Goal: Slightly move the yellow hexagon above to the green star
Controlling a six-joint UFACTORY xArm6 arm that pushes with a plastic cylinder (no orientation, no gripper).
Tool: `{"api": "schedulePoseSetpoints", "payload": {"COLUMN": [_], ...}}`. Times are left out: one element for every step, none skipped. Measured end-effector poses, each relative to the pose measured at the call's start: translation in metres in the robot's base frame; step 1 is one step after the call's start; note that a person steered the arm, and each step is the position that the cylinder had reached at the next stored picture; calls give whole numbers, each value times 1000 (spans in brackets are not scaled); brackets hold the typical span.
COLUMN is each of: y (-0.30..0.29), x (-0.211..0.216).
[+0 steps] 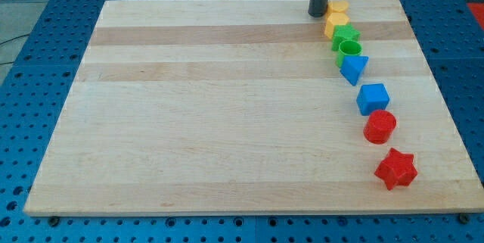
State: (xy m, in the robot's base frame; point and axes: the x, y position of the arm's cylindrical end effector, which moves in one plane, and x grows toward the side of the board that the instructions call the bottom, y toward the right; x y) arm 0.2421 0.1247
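Observation:
My tip (318, 14) rests on the board near the view's top right. It touches the left side of a yellow block (339, 7), whose shape is partly hidden by the rod. Just below is a second yellow block, the hexagon (336, 23). Below that sits the green star (345, 35), touching the yellow hexagon. A green cylinder (349, 49) sits right under the star.
The chain of blocks curves down the right side: a blue triangle (353, 68), a blue cube (373, 98), a red cylinder (380, 126) and a red star (395, 168). The wooden board (212, 107) ends close to the blocks at the view's top and right.

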Motion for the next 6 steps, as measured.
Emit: {"api": "schedulePoseSetpoints", "payload": {"y": [-56, -103, -130, -132, -132, -148], "x": [9, 8, 2, -2, -2, 0]}}
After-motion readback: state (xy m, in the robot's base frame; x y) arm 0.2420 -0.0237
